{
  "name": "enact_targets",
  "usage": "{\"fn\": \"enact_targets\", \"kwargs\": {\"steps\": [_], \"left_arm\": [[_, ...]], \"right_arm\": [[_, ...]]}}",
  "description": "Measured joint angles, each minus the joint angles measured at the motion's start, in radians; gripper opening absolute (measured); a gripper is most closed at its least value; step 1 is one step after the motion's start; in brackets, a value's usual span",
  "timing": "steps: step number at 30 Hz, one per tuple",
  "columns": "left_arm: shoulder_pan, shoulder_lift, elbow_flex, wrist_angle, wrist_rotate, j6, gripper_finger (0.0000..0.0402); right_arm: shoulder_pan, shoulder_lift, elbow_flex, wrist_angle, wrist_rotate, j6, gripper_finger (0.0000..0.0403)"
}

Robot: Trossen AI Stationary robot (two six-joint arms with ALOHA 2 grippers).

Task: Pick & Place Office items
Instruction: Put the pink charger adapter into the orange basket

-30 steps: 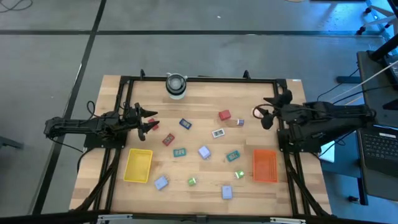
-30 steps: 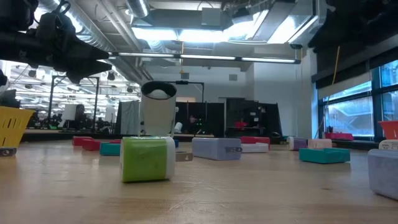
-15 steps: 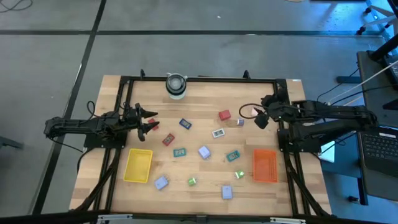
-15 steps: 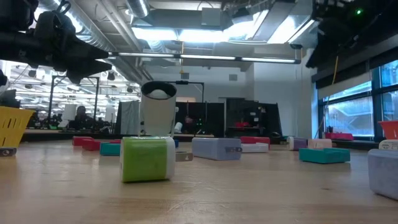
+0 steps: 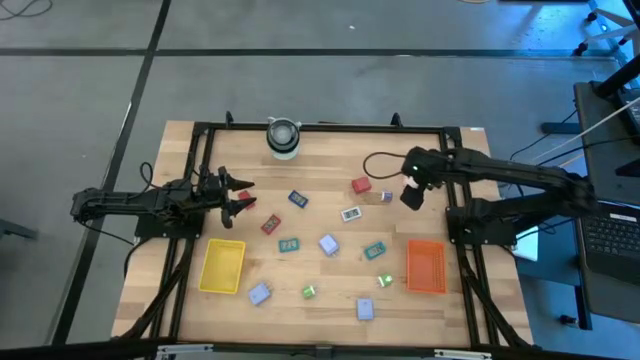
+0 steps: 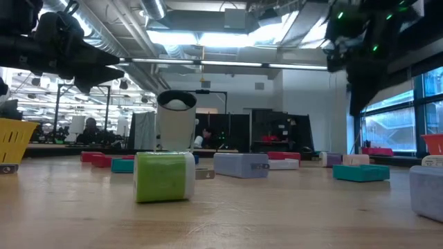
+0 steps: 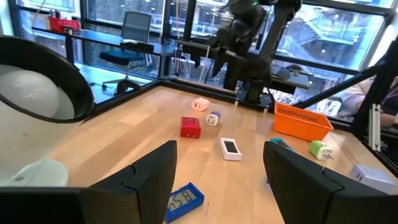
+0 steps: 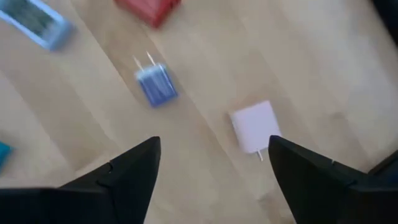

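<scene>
Right hand point(image 5: 412, 195) is hanging over the far right part of the bench point(image 5: 330, 300) with its fingers spread wide and nothing between them. Straight under it, in the right wrist view, sit a small blue plug block point(image 8: 157, 87) with its two metal prongs sticking out and a pale pink block point(image 8: 255, 126) just beside it, with a red block point(image 8: 149, 9) a bit further on. From overhead these same bits lie close together near the hand, red block point(image 5: 361, 184) included.

My guess on handling: these look like little hard plastic chargers and packets, so light, rigid, and probably a bit slick on the flat faces. They won't squash, but they could easily skate or spin on the wood if one finger touches first. I'd take the blue one across its two flat sides, mid-body, and stay off the prongs. The pink one looks squarer, so either pair of opposite sides should do.

Left hand point(image 5: 236, 198) waits over the left side of the bench, fingers parted and empty too, with a blue packet point(image 7: 182, 200) lying on the wood just ahead of it.

The rest of the items are scattered across the middle, between the yellow tray point(image 5: 222, 266) and the orange tray point(image 5: 426, 265).
</scene>
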Motion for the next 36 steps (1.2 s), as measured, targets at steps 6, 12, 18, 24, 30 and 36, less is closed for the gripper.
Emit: {"fn": "enact_targets", "kwargs": {"steps": [6,12,18,24,30,36], "left_arm": [[0.000,0.000,0.000,-0.001,0.012,-0.010,0.0236],[0.000,0.000,0.000,-0.002,0.030,-0.015,0.0236],[0.000,0.000,0.000,-0.003,0.030,-0.015,0.0236],[0.000,0.000,0.000,-0.003,0.030,0.001,0.0236],[0.000,0.000,0.000,-0.008,0.050,0.002,0.0236],[0.000,0.000,0.000,-0.008,0.052,0.003,0.0236]], "right_arm": [[-0.112,0.137,0.000,0.001,-0.119,-0.129,0.0297],[-0.193,0.272,0.000,0.013,-0.087,-0.225,0.0297],[-0.233,0.379,0.000,0.045,-0.047,-0.288,0.0297],[-0.240,0.406,0.000,0.128,-0.043,-0.329,0.0297],[-0.283,0.407,0.000,0.151,-0.074,-0.347,0.0297],[-0.320,0.407,0.000,0.204,-0.125,-0.375,0.0297]]}}
